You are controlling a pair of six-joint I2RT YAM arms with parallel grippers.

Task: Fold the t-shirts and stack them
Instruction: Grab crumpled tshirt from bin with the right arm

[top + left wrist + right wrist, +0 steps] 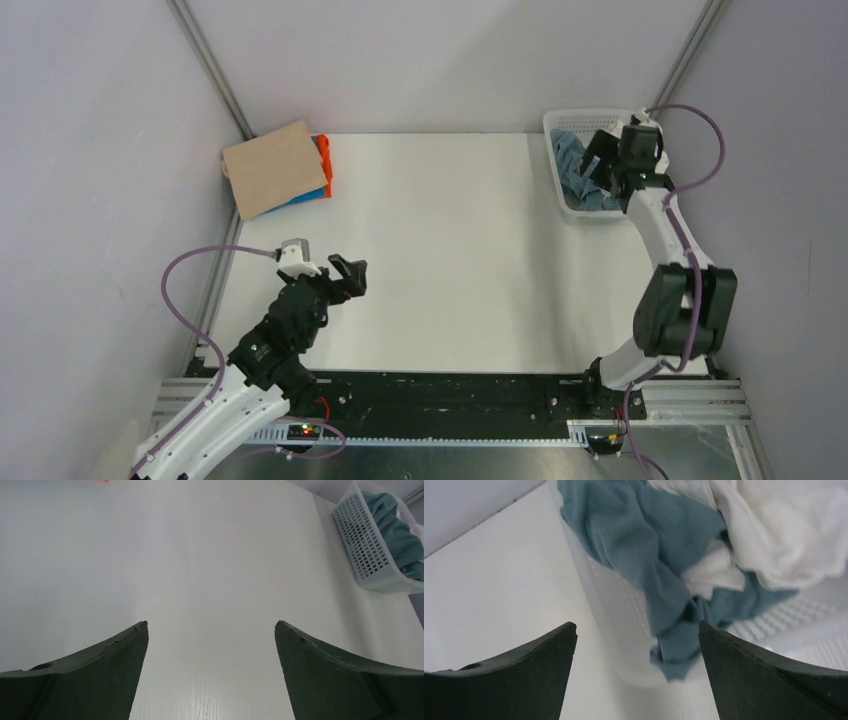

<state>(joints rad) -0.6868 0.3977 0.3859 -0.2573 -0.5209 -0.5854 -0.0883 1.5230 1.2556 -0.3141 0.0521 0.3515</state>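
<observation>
A folded stack lies at the far left of the table: a tan t-shirt (272,167) on top, with orange (323,160) and bright blue (308,196) shirts under it. A crumpled slate blue-grey t-shirt (578,172) lies in the white mesh basket (556,128) at the far right; it also shows in the right wrist view (644,535) beside white cloth (774,525). My right gripper (597,160) hovers over the basket, open and empty (636,630). My left gripper (352,277) is open and empty above bare table (212,625).
The basket also shows in the left wrist view (362,555) at the top right, with the blue-grey shirt (395,527) in it. Grey walls and metal frame posts (215,70) close in the table on three sides.
</observation>
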